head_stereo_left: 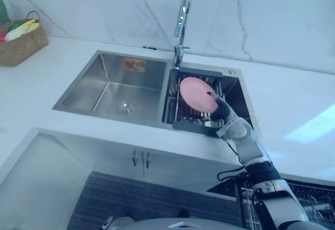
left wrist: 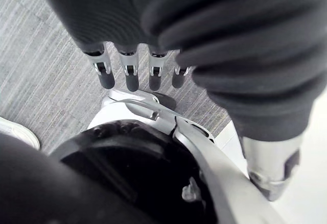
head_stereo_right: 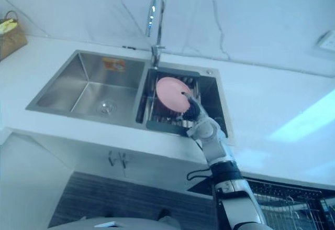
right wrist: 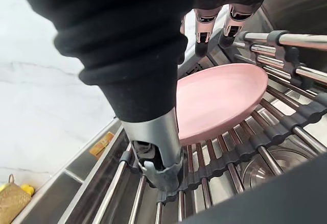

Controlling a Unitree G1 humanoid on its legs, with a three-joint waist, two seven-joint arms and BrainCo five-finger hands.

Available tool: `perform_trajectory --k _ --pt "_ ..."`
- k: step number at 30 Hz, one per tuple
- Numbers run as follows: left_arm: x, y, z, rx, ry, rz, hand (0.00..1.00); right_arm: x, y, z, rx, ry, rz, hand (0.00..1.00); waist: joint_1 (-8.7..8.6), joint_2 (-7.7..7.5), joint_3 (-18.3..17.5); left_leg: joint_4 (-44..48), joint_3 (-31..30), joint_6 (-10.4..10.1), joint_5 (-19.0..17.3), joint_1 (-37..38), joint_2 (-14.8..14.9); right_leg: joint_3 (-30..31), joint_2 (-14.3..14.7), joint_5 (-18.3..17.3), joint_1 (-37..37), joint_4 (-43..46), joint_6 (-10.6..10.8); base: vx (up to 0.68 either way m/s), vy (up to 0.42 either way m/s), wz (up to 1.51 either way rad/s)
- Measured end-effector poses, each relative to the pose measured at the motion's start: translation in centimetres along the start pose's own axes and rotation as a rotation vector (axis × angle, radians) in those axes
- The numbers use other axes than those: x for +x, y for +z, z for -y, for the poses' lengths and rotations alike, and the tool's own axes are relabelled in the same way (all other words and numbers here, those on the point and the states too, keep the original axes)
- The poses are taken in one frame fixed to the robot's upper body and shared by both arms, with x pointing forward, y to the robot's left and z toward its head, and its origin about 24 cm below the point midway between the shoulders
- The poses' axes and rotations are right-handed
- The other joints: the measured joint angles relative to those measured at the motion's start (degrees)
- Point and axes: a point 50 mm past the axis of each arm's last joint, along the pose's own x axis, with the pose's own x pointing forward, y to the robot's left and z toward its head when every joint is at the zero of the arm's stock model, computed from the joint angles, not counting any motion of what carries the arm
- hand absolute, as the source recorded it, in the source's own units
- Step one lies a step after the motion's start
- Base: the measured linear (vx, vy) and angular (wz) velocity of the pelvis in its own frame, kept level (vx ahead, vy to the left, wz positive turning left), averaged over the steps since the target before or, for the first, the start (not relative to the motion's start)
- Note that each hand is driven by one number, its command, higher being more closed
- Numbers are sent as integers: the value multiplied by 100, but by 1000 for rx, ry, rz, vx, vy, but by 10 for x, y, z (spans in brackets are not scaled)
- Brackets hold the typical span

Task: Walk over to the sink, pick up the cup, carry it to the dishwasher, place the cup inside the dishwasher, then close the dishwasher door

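The right robot hand [head_stereo_left: 221, 112] reaches into the right basin of the sink [head_stereo_left: 110, 83], where a pink plate [right wrist: 219, 99] lies tilted on a rack [right wrist: 286, 127] of metal rods. Its fingers [right wrist: 204, 30] are held straight over the plate's far rim and its thumb [right wrist: 153, 152] stands apart at the near side, not clamped; whether any tip touches the plate is hard to make out (the dark cover hides much of it). The left robot hand [left wrist: 127, 73] hangs with straight, relaxed fingers above the floor [left wrist: 46, 71]. A faucet [head_stereo_left: 181, 20] rises behind the sink, and the dishwasher [head_stereo_left: 314, 198] is cut off at the lower right corner.
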Motion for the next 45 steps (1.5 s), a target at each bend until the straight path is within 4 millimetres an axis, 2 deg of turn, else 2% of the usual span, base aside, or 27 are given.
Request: perform_trajectory --k 12,19,23,34,40,41,45 --pt "0 1 2 -26 -18 19 0 13 4 -6 -110 -3 -18 0 147 -3 102 -118 -197 -6 179 -78 -6 -230 -4 6 9 0 -11 -2 13 9" --pt "-1 1 1 -24 -29 30 0 19 -1 -3 -112 -29 -55 0 159 -21 129 -118 -318 -10 227 -145 -8 -352 -7 5 13 1 -12 13 15 8" --pt "-2 0 2 -23 -36 33 0 21 -1 -2 -113 -42 -59 0 257 -16 157 -122 -334 -6 251 -153 -8 -367 -7 9 12 1 -18 12 11 4" --pt "-2 -1 2 -22 -56 36 0 33 -1 9 -70 -87 -109 0 309 -8 215 -140 -474 -3 314 -182 -21 -474 -15 17 35 1 -29 6 11 4" --pt "-2 -2 3 -20 -65 46 0 34 -9 8 -62 -93 -145 0 435 8 239 -187 -511 -9 365 -189 -36 -530 -21 17 41 2 -30 20 27 5" --pt "-2 -2 3 -20 -66 47 0 34 -10 8 -55 -92 -153 100 439 11 242 -188 -522 -8 366 -196 -45 -535 -28 16 40 2 -29 15 21 3" --pt "-1 -4 3 -21 -76 50 0 36 -7 11 -25 -110 -147 100 434 43 266 -188 -547 -8 366 -198 -79 -536 -59 9 40 2 -15 28 42 1"
